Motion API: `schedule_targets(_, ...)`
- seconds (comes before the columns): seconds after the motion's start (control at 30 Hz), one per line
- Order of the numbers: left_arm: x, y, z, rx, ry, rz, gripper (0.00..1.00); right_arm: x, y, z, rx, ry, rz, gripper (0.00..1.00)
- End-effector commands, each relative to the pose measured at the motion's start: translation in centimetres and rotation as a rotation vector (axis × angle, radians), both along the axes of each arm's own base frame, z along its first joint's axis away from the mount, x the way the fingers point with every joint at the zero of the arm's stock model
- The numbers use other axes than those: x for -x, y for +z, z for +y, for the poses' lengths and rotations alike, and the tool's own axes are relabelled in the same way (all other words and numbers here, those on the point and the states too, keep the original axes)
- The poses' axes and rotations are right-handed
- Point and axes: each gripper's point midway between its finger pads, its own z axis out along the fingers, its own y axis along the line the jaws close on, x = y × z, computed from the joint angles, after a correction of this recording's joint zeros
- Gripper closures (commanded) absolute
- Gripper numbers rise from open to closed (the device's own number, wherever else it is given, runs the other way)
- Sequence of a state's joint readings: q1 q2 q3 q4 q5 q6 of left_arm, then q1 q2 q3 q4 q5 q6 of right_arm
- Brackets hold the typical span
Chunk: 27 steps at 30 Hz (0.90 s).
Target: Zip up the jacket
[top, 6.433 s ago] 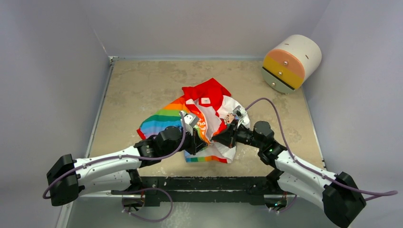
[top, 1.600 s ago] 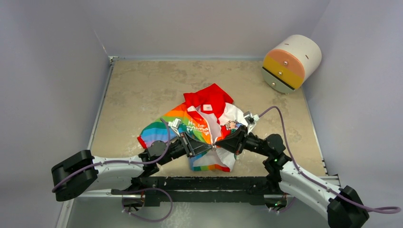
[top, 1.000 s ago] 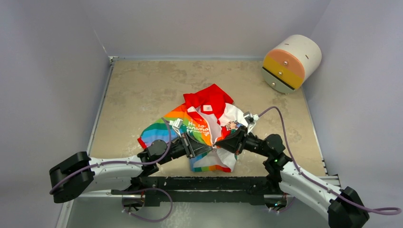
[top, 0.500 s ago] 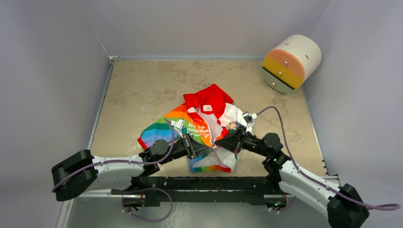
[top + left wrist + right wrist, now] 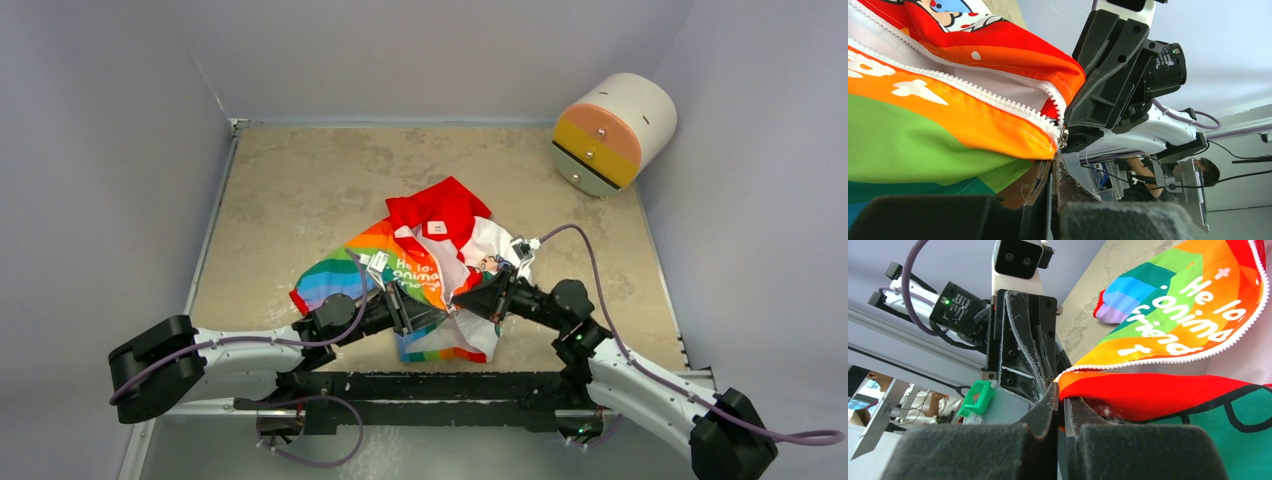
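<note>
The jacket (image 5: 432, 255) lies crumpled in the middle of the table (image 5: 300, 180), red hood toward the top of the overhead frame and hem drawn toward the bottom, where both arms meet just below centre. The left gripper (image 5: 420, 312) comes in from the lower left and the right gripper (image 5: 468, 298) from the lower right, tips nearly touching, each with the bottom corner of one front panel.

In the left wrist view the fingers are pressed together on the lower corner of the orange and green panel, right at the end of its row of white zipper teeth (image 5: 968, 87). A small metal piece (image 5: 1064, 139) sits at that end, too small to tell whether it is slider or pin. In the right wrist view the fingers are likewise pinched tight, on the red-edged corner of the opposite panel, with the left gripper's body facing them at centre left.

The front is open: the two tooth rows spread apart toward the upper left of the left wrist view and converge only at the grippers. Holding both corners this close looks meant to line up the zipper ends so one can be seated in the other, which I judge to be the step in hand; the pull upward has not begun. A white drum (image 5: 612, 130) with an orange and yellow face sits upper right, well apart
</note>
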<state>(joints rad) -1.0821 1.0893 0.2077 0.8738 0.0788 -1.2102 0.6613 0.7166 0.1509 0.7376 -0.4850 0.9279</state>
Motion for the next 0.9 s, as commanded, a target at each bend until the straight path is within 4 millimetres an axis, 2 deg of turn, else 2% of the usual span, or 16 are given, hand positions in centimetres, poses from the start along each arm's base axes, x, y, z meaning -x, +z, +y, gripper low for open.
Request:
schedule_targets(0.0, 1.1, 1.0, -0.4, 0.027, -0.057, -0.033, 1.0, -1.3, 2.6, -0.7, -0.074, -0.088, -0.057, 0.96)
schedule_targets(0.27, 0.6, 1.6, -0.6, 0.077, -0.031, -0.008, 1.0, -1.1, 1.6, -1.4, -0.054, -0.117, -0.02, 0.69)
schedule_targets(0.43, 0.3, 2.0, -0.6, 0.104, -0.017, 0.004, 1.0, -0.4, 0.3, -1.8, -0.026, -0.111, 0.017, 0.57)
schedule_targets(0.63, 0.2, 2.0, -0.7, 0.116, -0.016, 0.016, 1.0, 0.7, -0.8, -2.4, 0.014, -0.101, 0.056, 0.49)
schedule_targets(0.87, 0.1, 2.1, -0.8, 0.122, -0.016, 0.017, 1.0, 2.9, -1.1, -2.6, 0.023, -0.018, 0.079, 0.44)
